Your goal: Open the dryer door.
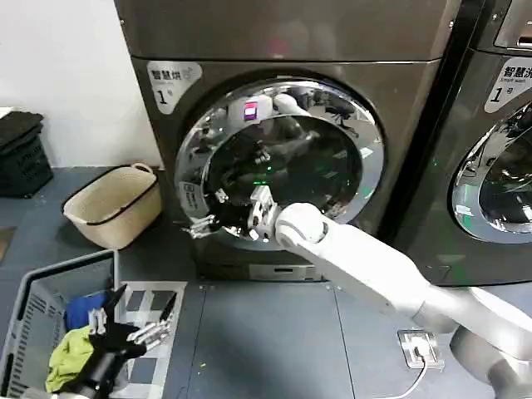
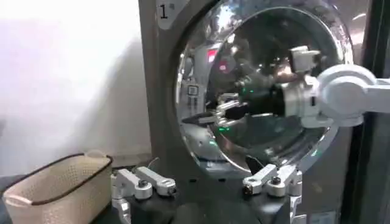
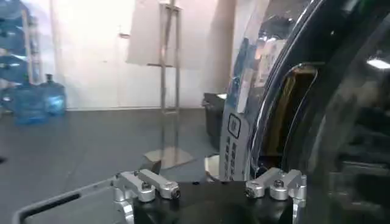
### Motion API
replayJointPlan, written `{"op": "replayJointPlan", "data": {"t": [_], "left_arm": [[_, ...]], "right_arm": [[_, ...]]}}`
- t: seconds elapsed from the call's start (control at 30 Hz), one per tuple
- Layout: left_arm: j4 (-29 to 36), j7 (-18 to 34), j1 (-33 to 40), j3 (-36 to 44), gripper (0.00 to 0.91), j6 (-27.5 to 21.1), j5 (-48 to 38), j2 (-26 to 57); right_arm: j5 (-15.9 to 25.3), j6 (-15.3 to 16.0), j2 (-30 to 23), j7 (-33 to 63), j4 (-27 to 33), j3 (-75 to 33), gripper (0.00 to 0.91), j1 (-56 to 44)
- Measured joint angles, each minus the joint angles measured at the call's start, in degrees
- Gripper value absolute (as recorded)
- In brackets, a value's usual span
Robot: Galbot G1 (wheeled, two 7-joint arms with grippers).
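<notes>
Right hand (image 1: 202,224) at dryer door (image 1: 359,179) left rim; right wrist view shows handle recess (image 3: 291,112).

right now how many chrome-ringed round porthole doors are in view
2: the bronze-grey dryer's chrome-ringed glass door at centre, with the right gripper at its left rim, and a darker neighbouring machine's door at right.

The white arm (image 1: 366,258) is hiding the door's (image 1: 283,158) lower right rim; the picture's edge is cropping the neighbouring machine (image 1: 499,141).
</notes>
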State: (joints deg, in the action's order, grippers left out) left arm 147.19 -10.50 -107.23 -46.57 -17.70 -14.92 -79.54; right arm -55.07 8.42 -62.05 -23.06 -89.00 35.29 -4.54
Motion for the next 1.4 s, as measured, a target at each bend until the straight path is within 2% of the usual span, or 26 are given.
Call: {"op": "replayJointPlan", "data": {"t": [0.5, 0.77, 0.93, 1.27, 1.4], "left_arm": [[0.0, -2.7, 3.1, -5.2, 0.907, -0.4, -5.7, 2.2], [-3.9, -6.4, 5.6, -12.3, 0.907, -1.4, -15.0, 4.8], [-7.3, -7.4, 7.7, -15.8, 0.907, -1.3, -20.7, 7.6], [-14.1, -9.4, 12.3, -18.2, 0.907, -0.7, -22.5, 14.8], [-16.4, -9.6, 14.4, -17.5, 0.907, -0.7, -24.4, 17.9]], "right_arm": [[-3.3, -0.9, 7.6, -6.3, -7.4, -0.7, 0.907, -1.7], [-4.2, -0.8, 12.4, -11.0, -11.9, -1.1, 0.907, -2.2], [-2.8, -0.9, 14.8, -14.8, -14.0, -1.7, 0.907, -3.2], [-2.1, -1.2, 19.6, -20.2, -17.7, -3.0, 0.907, -5.1], [0.2, -1.5, 22.0, -24.0, -19.1, -3.9, 0.907, -5.9]]}}
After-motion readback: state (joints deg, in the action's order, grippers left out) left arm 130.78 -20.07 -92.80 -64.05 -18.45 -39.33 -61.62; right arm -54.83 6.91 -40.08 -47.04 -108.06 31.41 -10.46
